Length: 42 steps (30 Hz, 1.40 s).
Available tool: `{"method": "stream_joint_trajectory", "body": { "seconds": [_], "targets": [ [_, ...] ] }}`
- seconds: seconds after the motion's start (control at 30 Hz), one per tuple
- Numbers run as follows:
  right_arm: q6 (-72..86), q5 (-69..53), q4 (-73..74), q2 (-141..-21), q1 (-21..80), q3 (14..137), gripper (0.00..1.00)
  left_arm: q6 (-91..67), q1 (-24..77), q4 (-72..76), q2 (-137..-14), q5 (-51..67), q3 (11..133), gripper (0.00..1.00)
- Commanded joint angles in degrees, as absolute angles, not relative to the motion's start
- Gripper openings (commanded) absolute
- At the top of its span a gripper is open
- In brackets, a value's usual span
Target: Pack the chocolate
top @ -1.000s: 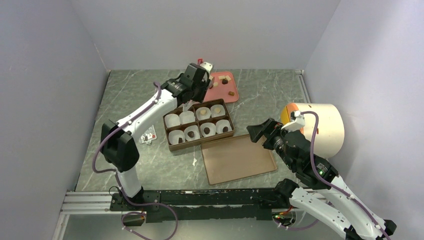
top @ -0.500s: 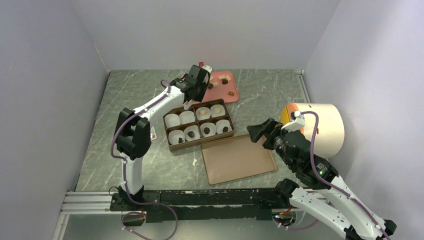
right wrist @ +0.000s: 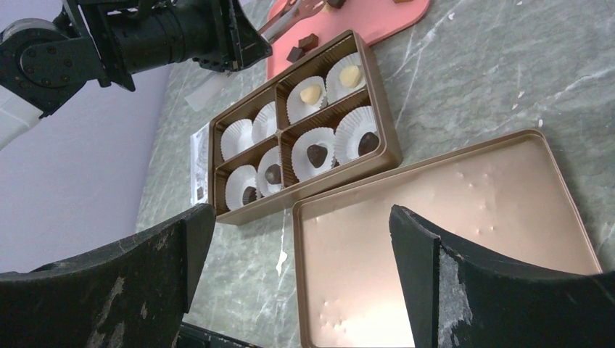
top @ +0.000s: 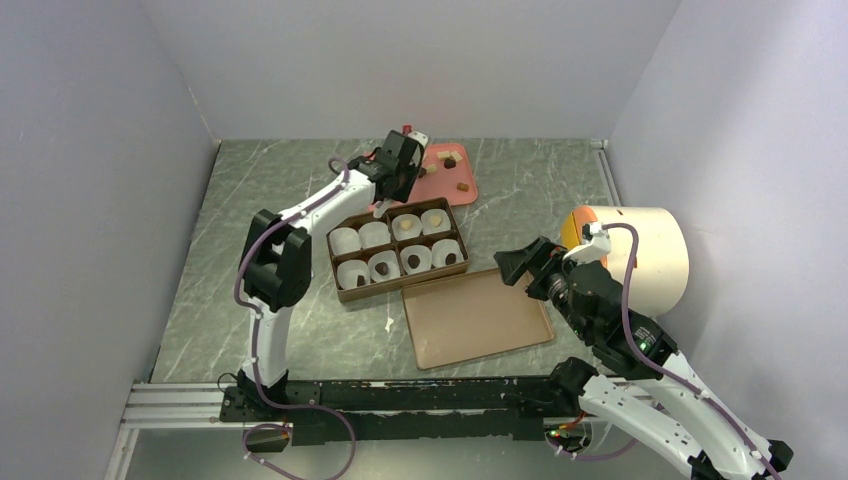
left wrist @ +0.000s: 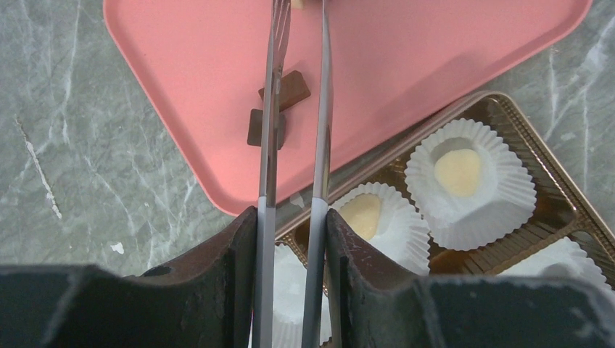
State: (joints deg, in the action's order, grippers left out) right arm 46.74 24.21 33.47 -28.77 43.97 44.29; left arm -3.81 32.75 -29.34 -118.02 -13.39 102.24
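from the top view, your left gripper (top: pixel 420 166) is out over the pink tray (top: pixel 440 186) in the upper middle, where loose chocolate (top: pixel 449 160) sits. the brown box (top: pixel 395 291) of paper cups (top: pixel 344 240) lies just below the tray in the frame, and the flat lid (top: pixel 475 318) lies just beside the box at the lower right. your right gripper (top: pixel 512 266) hangs near the lid's upper right corner, spread wide, with nothing in it. in the left wrist view, the two long thin blades of the left gripper are close together with only a thin gap. a cream bit shows between the tips at the top edge, but the frame cuts it off, so you cannot tell if it is pinched. two brown pieces lie on the tray under and beside the left blade. i think the job now is picking up one piece: squeeze it gently in the middle, lift straight up, then drop it into a bare cup without bumping the paper. in the right wrist view, six cups hold a piece and the two at the box's upper left are bare, so aim there. a small white card (right wrist: pixel 199 156) left of the box has print too tiny to read, and you can read no other words anywhere.
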Motion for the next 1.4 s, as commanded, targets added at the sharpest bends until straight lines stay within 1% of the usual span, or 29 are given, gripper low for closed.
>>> {"method": "stream_joint_trajectory", "body": {
  "seconds": [0.0,0.23,0.63,0.87,0.97,1.07,1.37],
  "targets": [
    [46.83,25.16,33.00,-29.12,43.87,45.44,0.96,-3.65,31.60,-26.33,-117.96,-13.46,103.44,0.39],
    [47.02,24.76,32.57,-29.28,43.87,45.21,0.96,-2.67,31.16,-25.68,-119.53,-14.12,102.60,0.39],
    [46.58,25.15,33.11,-29.11,43.88,45.84,0.96,-2.88,29.46,-25.67,-123.16,-10.35,105.05,0.39],
    [46.96,25.05,33.13,-29.11,43.89,45.65,0.96,-2.55,29.44,-26.81,-125.75,-10.37,109.32,0.40],
    [47.00,25.24,33.36,-28.93,43.85,45.64,0.96,-2.61,29.44,-27.74,-126.64,-10.48,110.76,0.37],
    [47.04,25.40,33.36,-28.84,43.86,45.55,0.96,-2.84,29.44,-27.52,-126.11,-10.08,109.94,0.33],
    [47.31,24.71,32.00,-29.63,43.87,44.33,0.96,-3.85,29.44,-28.90,-121.95,-9.92,108.22,0.24]
  ]
}}
